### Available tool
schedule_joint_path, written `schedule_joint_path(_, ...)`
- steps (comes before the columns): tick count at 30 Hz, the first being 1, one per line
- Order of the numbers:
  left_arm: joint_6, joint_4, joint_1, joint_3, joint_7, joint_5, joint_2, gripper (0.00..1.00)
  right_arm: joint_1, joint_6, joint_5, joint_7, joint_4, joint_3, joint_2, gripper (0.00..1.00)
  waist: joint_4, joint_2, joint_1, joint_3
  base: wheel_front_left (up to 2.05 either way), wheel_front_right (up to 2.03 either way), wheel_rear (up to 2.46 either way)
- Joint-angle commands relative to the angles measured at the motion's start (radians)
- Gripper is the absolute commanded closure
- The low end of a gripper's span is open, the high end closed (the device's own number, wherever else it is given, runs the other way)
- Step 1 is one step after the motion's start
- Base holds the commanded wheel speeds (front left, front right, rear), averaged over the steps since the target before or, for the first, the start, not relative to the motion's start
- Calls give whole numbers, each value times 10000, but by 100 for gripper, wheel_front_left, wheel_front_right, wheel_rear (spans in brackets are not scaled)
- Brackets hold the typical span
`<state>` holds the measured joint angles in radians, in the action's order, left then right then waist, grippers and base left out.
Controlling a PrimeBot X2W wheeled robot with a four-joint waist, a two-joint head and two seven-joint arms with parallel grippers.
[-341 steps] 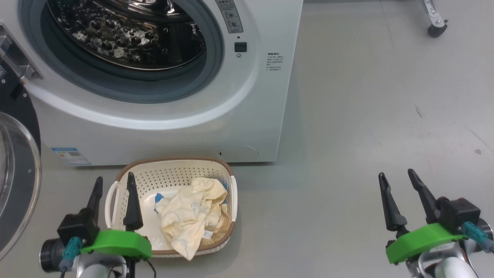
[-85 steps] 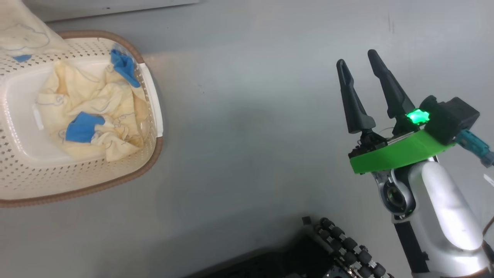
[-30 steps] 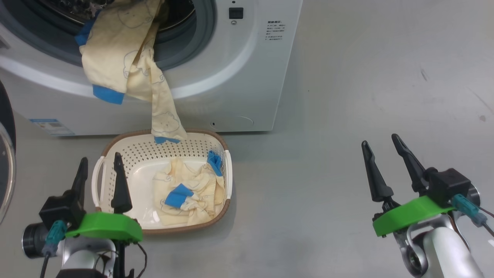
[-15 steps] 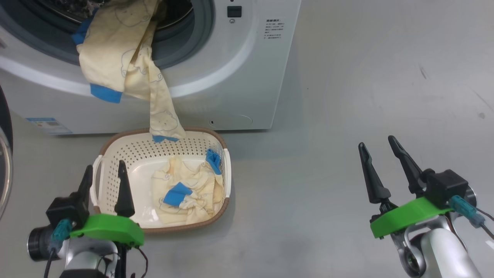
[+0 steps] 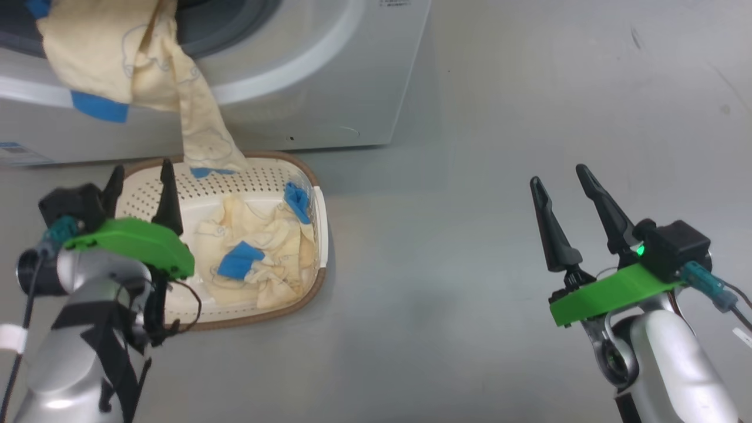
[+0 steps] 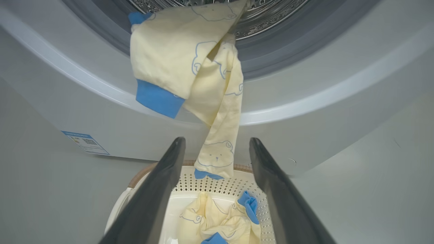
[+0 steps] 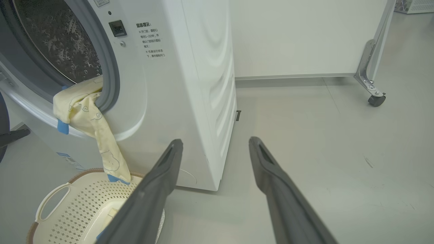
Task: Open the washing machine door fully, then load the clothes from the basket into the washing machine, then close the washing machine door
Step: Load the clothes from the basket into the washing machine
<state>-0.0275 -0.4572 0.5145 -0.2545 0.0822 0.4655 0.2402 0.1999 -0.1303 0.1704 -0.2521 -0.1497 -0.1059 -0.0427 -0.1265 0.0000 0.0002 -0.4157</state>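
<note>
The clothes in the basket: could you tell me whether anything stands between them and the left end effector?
Nothing visible does. The left end effector, open, hangs at the left side of the basket, and the clothes lie uncovered beside it. The hanging garment drapes from the washing machine down to the far rim, clear of them.

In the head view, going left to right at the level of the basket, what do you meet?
left gripper → clothes → right wall of the basket → floor → right gripper
</note>
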Motion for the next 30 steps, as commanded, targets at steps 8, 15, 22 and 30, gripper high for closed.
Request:
schedule_joint_path(8,650,-1509,2326,513,-607,380,710,0,780,-4,471,-95,493,-373,-75,0,-939,0,-2,-1563,0,0,0)
schedule_joint_path(15,982,-2908,3793,509,-1024,547,942,0,1079,-4,817,-96,595,-616,-75,0,-1377,0,-2,-2240,0,0,0)
schedule_joint_path(22,1074,-4039,4927,542,-1099,651,1064,0,1250,-4,1113,-96,625,-767,-75,0,-1636,0,-2,-2589,0,0,0)
schedule_joint_path(30,969,-5094,5666,522,-1024,668,1073,100,1337,-4,1275,-97,620,-801,-75,0,-1722,0,-2,-2682,0,0,0)
